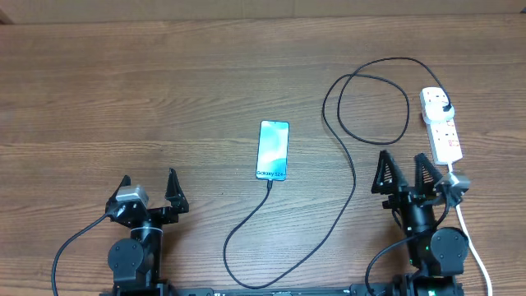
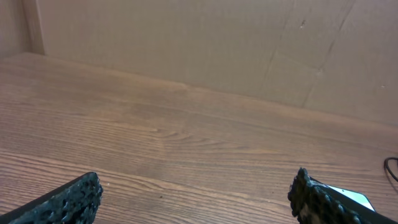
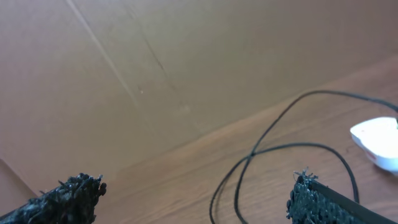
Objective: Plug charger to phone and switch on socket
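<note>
The phone (image 1: pixel 273 150) lies flat mid-table, teal screen up, "Galaxy" text at its near end. The black charger cable (image 1: pixel 343 205) runs from the phone's near end, loops toward the front edge, then curls up to a black plug (image 1: pixel 444 105) seated in the white power strip (image 1: pixel 440 125) at the far right. The connector tip appears to sit in the phone's port. My left gripper (image 1: pixel 149 191) is open and empty at the front left. My right gripper (image 1: pixel 404 171) is open and empty just near of the strip. A phone corner (image 2: pixel 356 197) and a cable loop (image 3: pixel 273 149) show in the wrist views.
The strip's white cord (image 1: pixel 470 238) runs down past my right arm. A brown cardboard wall (image 2: pixel 205 37) stands along the far edge of the wooden table (image 1: pixel 148 99). The strip's end (image 3: pixel 378 140) shows at the right of the right wrist view.
</note>
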